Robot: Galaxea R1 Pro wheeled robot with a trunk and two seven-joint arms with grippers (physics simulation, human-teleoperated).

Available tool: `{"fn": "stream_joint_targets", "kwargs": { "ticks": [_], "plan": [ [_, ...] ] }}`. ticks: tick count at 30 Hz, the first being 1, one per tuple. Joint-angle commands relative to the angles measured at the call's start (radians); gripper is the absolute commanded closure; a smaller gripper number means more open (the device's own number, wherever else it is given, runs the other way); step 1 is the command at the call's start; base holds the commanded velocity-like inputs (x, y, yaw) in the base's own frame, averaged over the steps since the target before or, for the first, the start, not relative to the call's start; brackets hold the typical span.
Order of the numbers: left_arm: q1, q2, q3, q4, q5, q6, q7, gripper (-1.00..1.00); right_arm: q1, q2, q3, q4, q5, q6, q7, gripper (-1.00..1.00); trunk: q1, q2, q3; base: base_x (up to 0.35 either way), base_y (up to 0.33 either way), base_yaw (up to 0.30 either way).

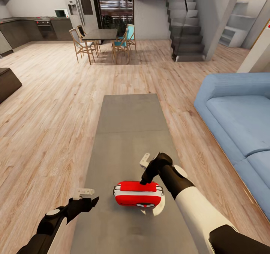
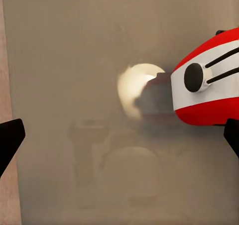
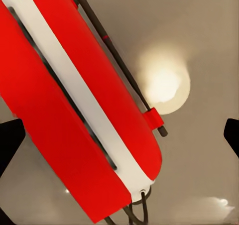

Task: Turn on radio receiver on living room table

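Radio (image 1: pixel 138 194) upright on the grey surface (image 1: pixel 127 126), near its close end. Right gripper (image 1: pixel 143 182) directly above the radio's red top, jaws spread wide. Left gripper (image 1: pixel 87 196) beside the radio, apart from it, jaws open. Sofa (image 1: pixel 240 126) beyond the right arm.

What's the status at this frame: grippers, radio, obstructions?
Right gripper down on top of the radio receiver, fingers open. Left gripper open, beside it, empty. Radio upright on the table. Nothing in the way.

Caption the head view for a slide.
Right gripper on the red radio atop the grey table; left gripper beside it.
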Motion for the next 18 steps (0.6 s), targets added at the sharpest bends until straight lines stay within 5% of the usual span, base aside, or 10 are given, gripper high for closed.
{"fn": "stream_joint_targets", "kwargs": {
  "ticks": [1,18],
  "plan": [
    [0.000,0.000,0.000,0.000,0.000,0.000,0.000,-1.00,0.000,0.000,0.000,0.002,-0.001,0.000,-0.005,-1.00,0.000,0.000,0.000,0.000,0.000,0.000],
    [0.001,0.000,0.000,0.000,0.001,0.000,0.000,-1.00,0.000,0.000,0.000,0.011,-0.003,-0.001,-0.031,-1.00,0.000,0.000,0.000,0.000,0.000,0.000]
  ]
}}
